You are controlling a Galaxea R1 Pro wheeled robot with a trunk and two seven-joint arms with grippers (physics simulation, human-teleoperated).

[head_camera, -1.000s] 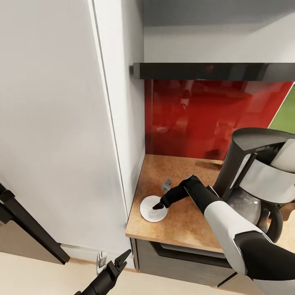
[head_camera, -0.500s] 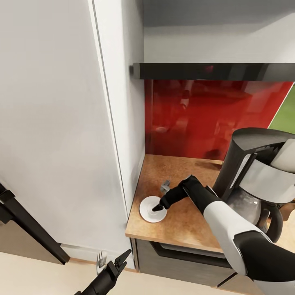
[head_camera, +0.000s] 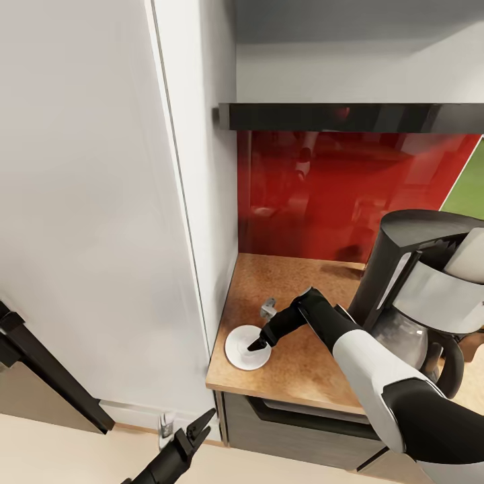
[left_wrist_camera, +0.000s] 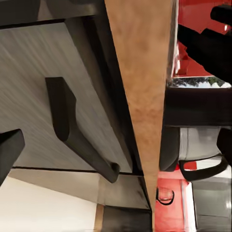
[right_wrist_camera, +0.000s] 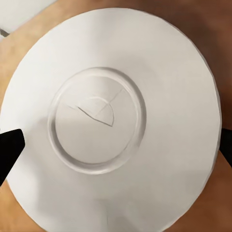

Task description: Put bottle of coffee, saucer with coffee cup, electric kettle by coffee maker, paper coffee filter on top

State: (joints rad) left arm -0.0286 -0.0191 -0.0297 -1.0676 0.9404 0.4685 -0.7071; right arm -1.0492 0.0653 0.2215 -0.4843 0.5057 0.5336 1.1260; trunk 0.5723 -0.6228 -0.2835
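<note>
Head view, table: a speckled brown table (head_camera: 296,366) runs beside a tall white cabinet (head_camera: 101,202), with a red backsplash (head_camera: 336,195) behind it and a dark shelf (head_camera: 349,115) above.
Head view, saucer: the white saucer (head_camera: 236,349) lies flat on the table near its front left corner, close to the cabinet side.
Head view, coffee maker: the coffee maker (head_camera: 420,289) stands on the table to the right of the saucer, apart from it, glass carafe in place.
Head view, right pincer: the right pincer (head_camera: 262,329) is tipped down over the saucer, one dark finger on the plate, a grey wrist fitting behind; fingers apart.
Head view, left pincer: the left pincer (head_camera: 181,430) hangs low in front of the table edge above the floor (head_camera: 60,454), fingers apart, holding nothing.
Left wrist view, table: the table edge (left_wrist_camera: 140,82) shows end-on, with a dark drawer handle (left_wrist_camera: 72,130) on the grey front below it.
Left wrist view, coffee maker: the carafe and its handle (left_wrist_camera: 203,166) stand on the table.
Left wrist view, left pincer: one dark fingertip (left_wrist_camera: 8,150) shows at each side edge of the frame.
Right wrist view, saucer: the saucer (right_wrist_camera: 159,159) lies directly under the camera, on the brown table, its centre ring marked by a faint crease.
Right wrist view, right pincer: black fingertips (right_wrist_camera: 9,150) sit at either side of the saucer rim, spread wide; contact cannot be told.
</note>
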